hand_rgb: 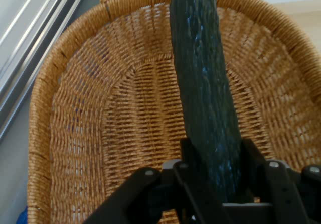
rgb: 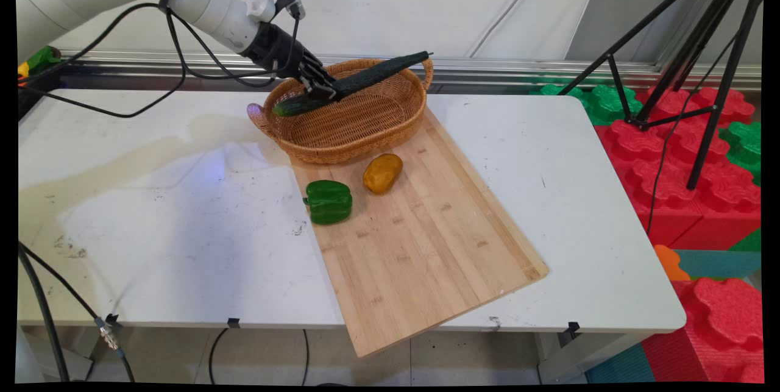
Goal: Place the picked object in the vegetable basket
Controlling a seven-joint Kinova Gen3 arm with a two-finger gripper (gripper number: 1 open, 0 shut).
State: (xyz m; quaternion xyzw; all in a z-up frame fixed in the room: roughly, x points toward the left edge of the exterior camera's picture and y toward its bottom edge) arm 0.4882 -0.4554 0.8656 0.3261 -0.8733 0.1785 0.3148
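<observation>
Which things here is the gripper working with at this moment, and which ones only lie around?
In use:
gripper, shut on the cucumber
cucumber, held above the wicker basket

Lying about:
green pepper and potato on the cutting board
table

Fingers (hand_rgb: pixel 193 171) clamp a dark cucumber (hand_rgb: pixel 203 83) — above the wicker basket (hand_rgb: pixel 100 113).

Main view was bright w/ even, diffuse light. Soft shadows fell left of the basket (rgb: pixel 350 114) across the table (rgb: pixel 579 197), w/ a pale sheen there too. Straight lines bowed toward the edges, far from the basket. Hand view was dimmer, warm-toned; basket weave was fairly sharp, but the cucumber (hand_rgb: pixel 205 93) close to the lens looked soft, w/ faint bluish glints.
</observation>
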